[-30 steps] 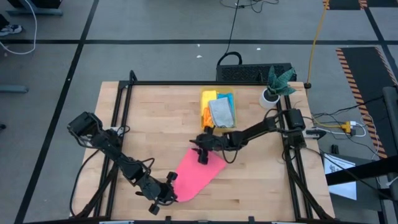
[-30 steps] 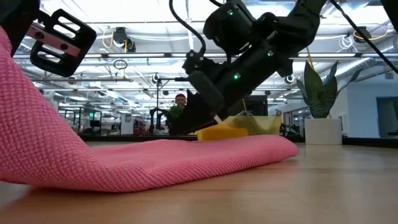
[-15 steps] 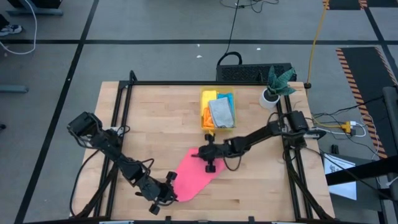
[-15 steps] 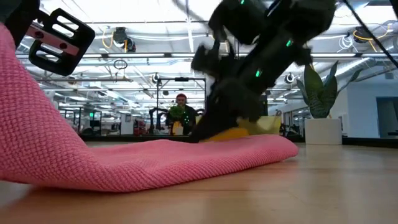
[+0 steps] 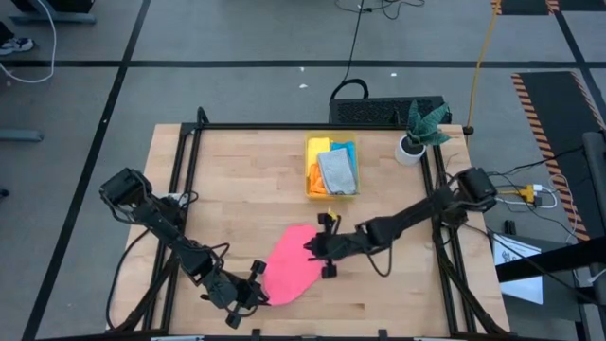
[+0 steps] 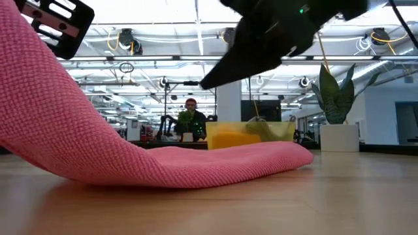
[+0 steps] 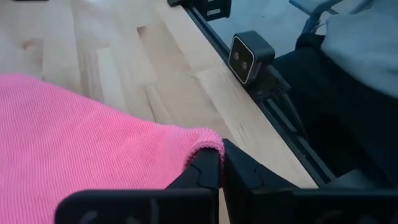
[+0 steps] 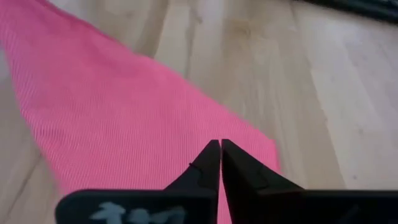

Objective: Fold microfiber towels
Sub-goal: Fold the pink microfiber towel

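Left gripper (image 7: 214, 163) is clenched on a corner of the pink towel (image 5: 289, 267), lifting it; right gripper (image 8: 220, 155) is closed and empty above the towel.

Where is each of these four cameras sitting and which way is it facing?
High view: overhead, facing straight down; both arms, pink towel.
Low view: tabletop height, facing level across into the room; an arm above.
Left wrist: behind the left gripper, shut on the towel corner.
Right wrist: behind the shut right gripper, above the towel.
All share the pink towel.

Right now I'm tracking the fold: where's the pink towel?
High view: the pink towel lies front-centre, between the left gripper and the right gripper.
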{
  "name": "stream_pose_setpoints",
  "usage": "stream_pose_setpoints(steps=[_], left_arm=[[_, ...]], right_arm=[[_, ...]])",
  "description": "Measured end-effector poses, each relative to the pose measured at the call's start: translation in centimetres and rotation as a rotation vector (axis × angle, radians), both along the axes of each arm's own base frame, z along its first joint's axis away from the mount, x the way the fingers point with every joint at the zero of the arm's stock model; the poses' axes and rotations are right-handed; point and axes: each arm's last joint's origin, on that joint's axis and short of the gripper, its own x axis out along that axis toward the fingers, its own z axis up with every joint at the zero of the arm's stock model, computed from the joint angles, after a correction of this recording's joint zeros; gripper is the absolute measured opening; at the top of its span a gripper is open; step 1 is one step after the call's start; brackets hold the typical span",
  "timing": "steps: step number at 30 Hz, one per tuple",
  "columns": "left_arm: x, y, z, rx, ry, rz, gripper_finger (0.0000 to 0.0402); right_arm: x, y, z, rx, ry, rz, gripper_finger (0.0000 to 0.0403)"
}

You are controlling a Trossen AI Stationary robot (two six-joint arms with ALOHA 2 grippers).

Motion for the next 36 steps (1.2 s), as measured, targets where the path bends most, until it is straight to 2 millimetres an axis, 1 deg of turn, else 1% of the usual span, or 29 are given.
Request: stream_pose_setpoints(steps=[2,4,9,12,14,17,20,22,24,26,28,29,30,33,36], left_arm=[[0.0,0.0,0.0,-0.013,0.008,0.01,0.0004],[0.0,0.0,0.0,-0.026,0.015,0.019,0.0008],[0.0,0.0,0.0,-0.039,0.02,0.028,0.0019],[0.0,0.0,0.0,-0.044,0.027,0.033,0.0012],[-0.1,0.0,-0.1,-0.041,0.035,0.035,0.0005],[-0.1,0.1,-0.1,-0.037,0.04,0.036,0.0008],[-0.1,0.1,-0.1,-0.038,0.039,0.037,0.0019],[-0.1,0.1,-0.1,-0.038,0.039,0.037,0.002],[-0.1,0.1,-0.1,-0.039,0.04,0.038,0.0014],[-0.1,0.1,-0.1,-0.039,0.04,0.038,0.0006],[-0.1,0.1,-0.1,-0.039,0.04,0.038,0.0005],[-0.1,0.1,-0.1,-0.039,0.04,0.038,0.0007],[-0.1,0.1,-0.1,-0.039,0.038,0.04,0.001],[0.0,0.2,-0.1,-0.015,0.013,0.079,0.0014],[0.0,0.4,0.4,0.027,-0.026,0.09,0.0005]], right_arm=[[0.8,-0.8,-0.4,-0.006,-0.018,0.035,0.0016],[1.9,-2.2,-1.1,0.016,-0.037,0.052,0.0035],[3.9,-6.7,-3.5,0.05,-0.049,-0.02,0.0104],[4.6,-8.6,-5.4,0.126,-0.027,-0.01,0.0142],[4.8,-9.2,-6.3,0.186,-0.011,0.026,0.016],[4.8,-9.5,-7.3,0.206,0.015,0.029,0.0169],[4.8,-9.4,-8.3,0.198,0.039,0.033,0.0159],[4.7,-9.2,-8.3,0.183,0.053,0.043,0.0138],[4.7,-8.8,-8.3,0.163,0.057,0.054,0.0105],[4.5,-8.3,-8.0,0.124,0.059,0.046,0.0064],[4.3,-7.7,-7.4,0.062,0.05,0.026,0.0022],[4.2,-7.4,-6.9,0.023,0.039,0.01,0.0012],[4.1,-7.0,-6.1,-0.016,0.017,-0.009,0.0009],[3.4,-5.8,-3.3,-0.136,-0.036,-0.083,0.002],[2.1,-4.4,-0.3,-0.221,-0.073,-0.121,0.0022]])
